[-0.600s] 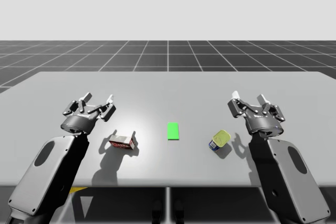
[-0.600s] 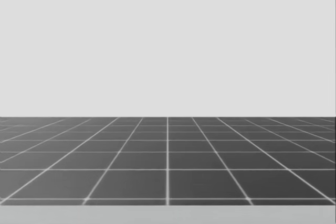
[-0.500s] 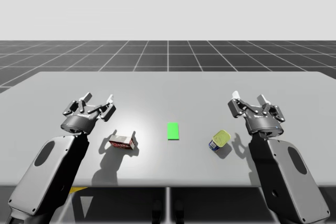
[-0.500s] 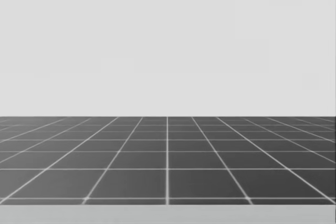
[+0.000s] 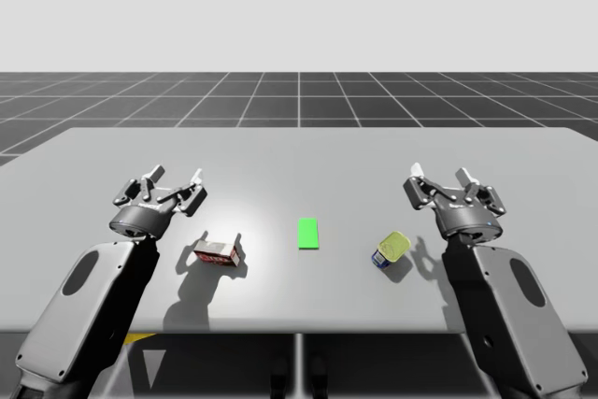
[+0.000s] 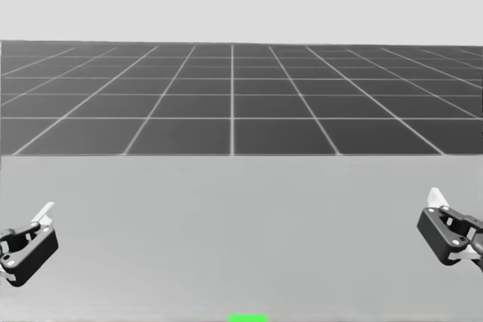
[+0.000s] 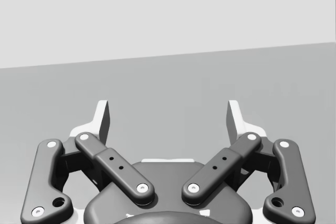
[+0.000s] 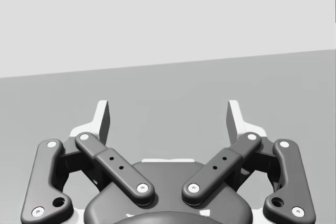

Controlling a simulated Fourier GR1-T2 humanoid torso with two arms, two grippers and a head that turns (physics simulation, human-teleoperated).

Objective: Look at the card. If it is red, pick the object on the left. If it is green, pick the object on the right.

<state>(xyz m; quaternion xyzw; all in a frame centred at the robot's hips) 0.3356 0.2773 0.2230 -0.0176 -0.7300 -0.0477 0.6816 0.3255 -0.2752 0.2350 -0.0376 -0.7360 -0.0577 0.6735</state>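
Observation:
A green card (image 5: 307, 233) lies flat at the table's middle; its far edge (image 6: 247, 318) peeks into the head view. Left of it lies a red and white box (image 5: 218, 252). Right of it a yellow-lidded blue can (image 5: 391, 249) stands upright. My left gripper (image 5: 174, 184) hovers open just behind and left of the box, nothing between its fingers (image 7: 101, 120). My right gripper (image 5: 443, 182) stands open behind and right of the can, fingers (image 8: 235, 119) apart over bare table. Both grippers' tips (image 6: 34, 231) (image 6: 441, 220) flank the head view.
The grey table (image 5: 299, 161) stretches wide behind the objects, with a dark gridded floor (image 5: 299, 100) beyond its far edge. Its front edge (image 5: 299, 332) runs beneath my arms.
My head has turned downward, bringing the table, both gripper tips and the card's edge into the head view. The arms and objects have barely moved.

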